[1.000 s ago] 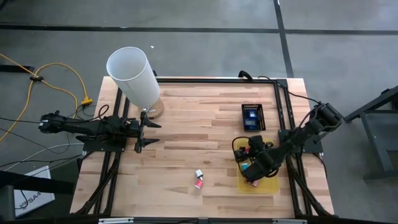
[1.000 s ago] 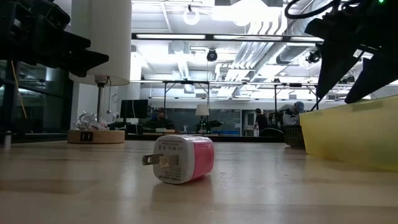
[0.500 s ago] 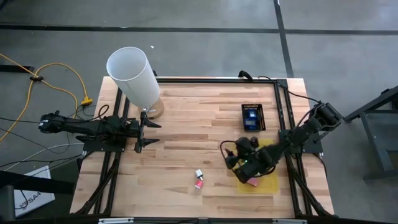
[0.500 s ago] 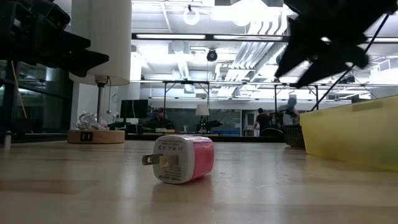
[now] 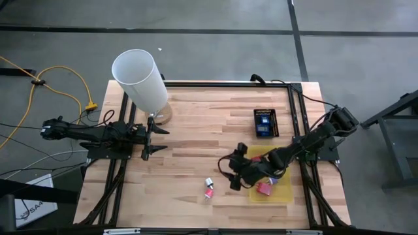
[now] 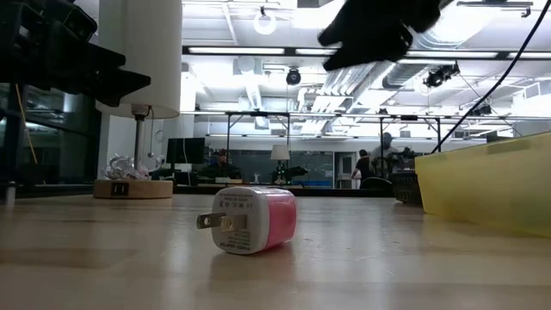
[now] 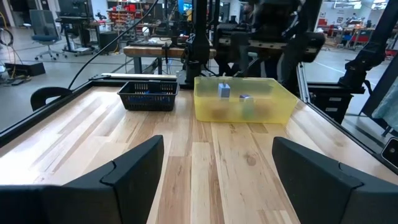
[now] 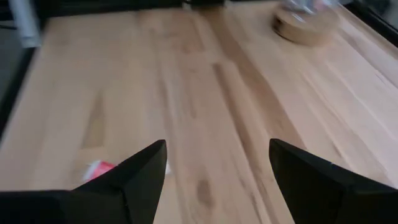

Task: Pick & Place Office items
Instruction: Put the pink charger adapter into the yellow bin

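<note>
A small pink-and-white plug block [image 5: 209, 188] lies on its side on the wooden table; it also shows in the low view [image 6: 255, 220] and the right wrist view [image 8: 99, 168]. My right gripper [image 5: 230, 171] hovers open and empty just right of it, left of the yellow tray [image 5: 282, 190]. The tray holds a pink piece [image 5: 264, 189] and a blue piece [image 5: 275, 175]. My left gripper [image 5: 149, 138] waits open and empty at the table's left.
A black basket [image 5: 265, 123] with blue pieces stands behind the tray. A tall white cylinder [image 5: 140, 81] on a round wooden base [image 5: 164, 115] stands at the far left. The table's middle [image 5: 196, 143] is bare wood.
My right gripper has gone from over the yellow tray toward the table's left, out over the bare wood toward the pink-and-white plug block, staying open. The pink piece in the tray has come into sight behind it.
</note>
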